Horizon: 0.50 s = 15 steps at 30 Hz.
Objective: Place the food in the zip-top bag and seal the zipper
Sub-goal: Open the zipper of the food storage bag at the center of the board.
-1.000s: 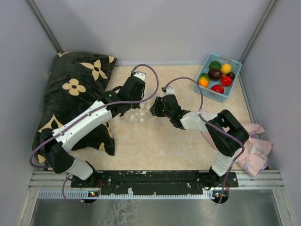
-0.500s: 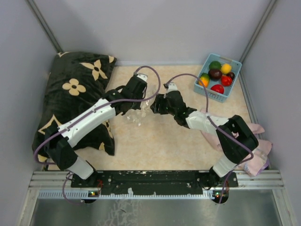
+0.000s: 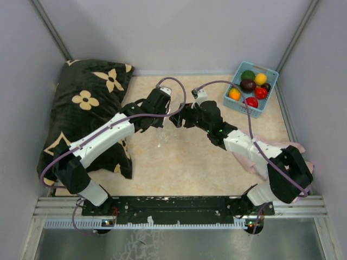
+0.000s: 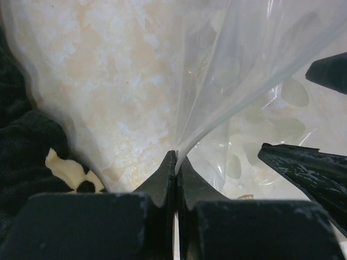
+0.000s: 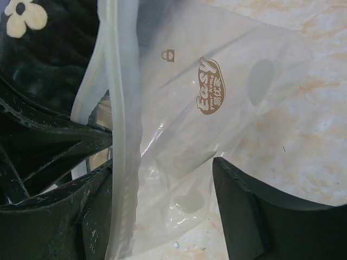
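The clear zip-top bag (image 3: 161, 134) with white dots hangs off the table between my two grippers. My left gripper (image 3: 163, 112) is shut on a thin edge of its film (image 4: 177, 157). The rest of the bag (image 4: 244, 81) billows out ahead of it. My right gripper (image 3: 177, 118) is open, and the bag (image 5: 217, 108) lies between its fingers (image 5: 244, 211). The zipper (image 5: 122, 135) runs beside the right gripper's left finger. The food (image 3: 249, 85), several glossy toy fruits and vegetables, lies in the light blue basket (image 3: 238, 110) at the far right.
A black floral pillow (image 3: 87, 108) fills the left side and shows in both wrist views (image 4: 27, 146) (image 5: 49, 49). A pink cloth (image 3: 250, 161) lies under my right forearm at the near right. Grey walls close in the table on three sides.
My right gripper has risen and shifted a little farther away. The bag still hangs from my left gripper. My right arm has stretched out, its elbow moving right.
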Each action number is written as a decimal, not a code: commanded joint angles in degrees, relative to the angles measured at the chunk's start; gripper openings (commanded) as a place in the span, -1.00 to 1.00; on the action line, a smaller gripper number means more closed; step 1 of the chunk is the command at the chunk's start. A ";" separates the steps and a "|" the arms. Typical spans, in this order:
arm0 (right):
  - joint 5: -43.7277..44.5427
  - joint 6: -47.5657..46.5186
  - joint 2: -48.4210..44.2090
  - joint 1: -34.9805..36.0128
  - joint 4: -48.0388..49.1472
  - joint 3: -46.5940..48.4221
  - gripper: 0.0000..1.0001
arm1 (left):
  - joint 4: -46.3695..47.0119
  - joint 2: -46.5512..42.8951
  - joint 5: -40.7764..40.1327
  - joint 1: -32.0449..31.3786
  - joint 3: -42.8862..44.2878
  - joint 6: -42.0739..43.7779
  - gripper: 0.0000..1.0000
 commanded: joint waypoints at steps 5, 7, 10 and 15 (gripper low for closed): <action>3.72 -1.05 1.59 -0.15 0.78 0.87 0.35 | -0.57 -1.88 0.15 0.29 1.31 -1.20 -1.00; 5.15 -0.87 3.37 -0.17 0.65 2.09 0.35 | -0.65 -2.75 -0.29 0.29 1.32 -1.10 -1.00; 8.23 -0.77 6.82 -0.13 -0.44 4.29 0.35 | -0.90 -3.99 -1.05 0.29 1.35 -0.78 -1.00; 11.83 -1.74 12.12 -0.25 -2.08 7.72 0.35 | -0.74 -5.77 -3.93 0.37 0.52 -0.18 -1.00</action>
